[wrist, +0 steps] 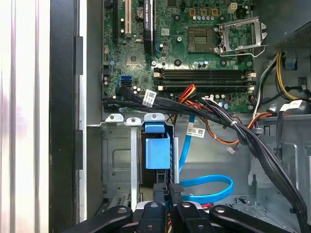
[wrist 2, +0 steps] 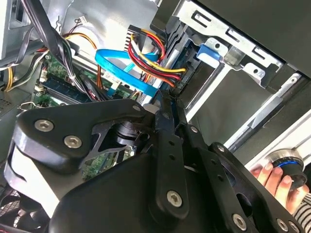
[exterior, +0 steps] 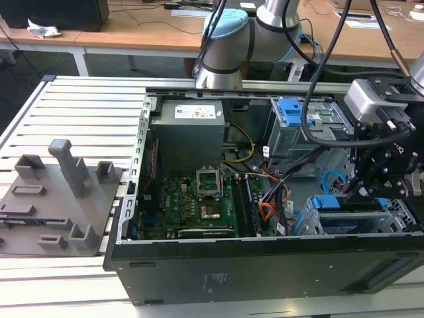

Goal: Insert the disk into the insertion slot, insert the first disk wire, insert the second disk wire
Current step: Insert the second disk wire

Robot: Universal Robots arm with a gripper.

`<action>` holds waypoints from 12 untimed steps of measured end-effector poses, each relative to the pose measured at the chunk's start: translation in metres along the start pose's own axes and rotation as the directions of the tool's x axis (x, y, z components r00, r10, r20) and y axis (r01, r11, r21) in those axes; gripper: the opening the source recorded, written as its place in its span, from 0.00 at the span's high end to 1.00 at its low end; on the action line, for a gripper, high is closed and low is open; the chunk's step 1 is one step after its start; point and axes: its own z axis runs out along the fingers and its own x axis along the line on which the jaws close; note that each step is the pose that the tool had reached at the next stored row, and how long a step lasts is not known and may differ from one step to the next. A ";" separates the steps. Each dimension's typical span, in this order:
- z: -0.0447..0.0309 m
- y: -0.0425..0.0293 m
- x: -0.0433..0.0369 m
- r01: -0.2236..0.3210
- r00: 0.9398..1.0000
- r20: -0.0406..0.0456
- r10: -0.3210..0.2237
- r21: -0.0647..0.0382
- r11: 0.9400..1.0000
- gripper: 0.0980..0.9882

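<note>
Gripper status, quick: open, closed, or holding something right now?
Gripper: closed on a black connector at the back of the disk, which sits in the insertion slot.

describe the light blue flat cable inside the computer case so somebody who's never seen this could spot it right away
Start at the open black computer case and find the green motherboard. Just past its edge, beside the grey drive bay with the blue plastic frame, lies the light blue flat cable. Unlike the black, red, yellow and orange wire bundles nearby, it is one smooth ribbon curving in a loop.
</note>
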 end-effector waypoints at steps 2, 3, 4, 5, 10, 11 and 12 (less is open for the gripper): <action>0.0015 -0.0003 0.0007 0.000 1.000 0.000 0.000 0.000 1.000 0.93; 0.0023 -0.0004 0.0009 0.000 1.000 -0.001 0.000 0.000 1.000 0.93; 0.0027 -0.0005 0.0010 0.000 1.000 -0.001 0.000 0.000 1.000 0.93; 0.0029 -0.0005 0.0010 0.000 1.000 -0.001 0.000 0.000 1.000 0.93; 0.0034 -0.0006 0.0010 0.000 1.000 0.000 0.000 0.000 1.000 0.92; 0.0020 -0.0005 0.0009 0.000 1.000 0.000 0.000 0.000 1.000 0.85; -0.0013 -0.0003 0.0009 0.000 1.000 0.000 0.000 0.000 1.000 0.85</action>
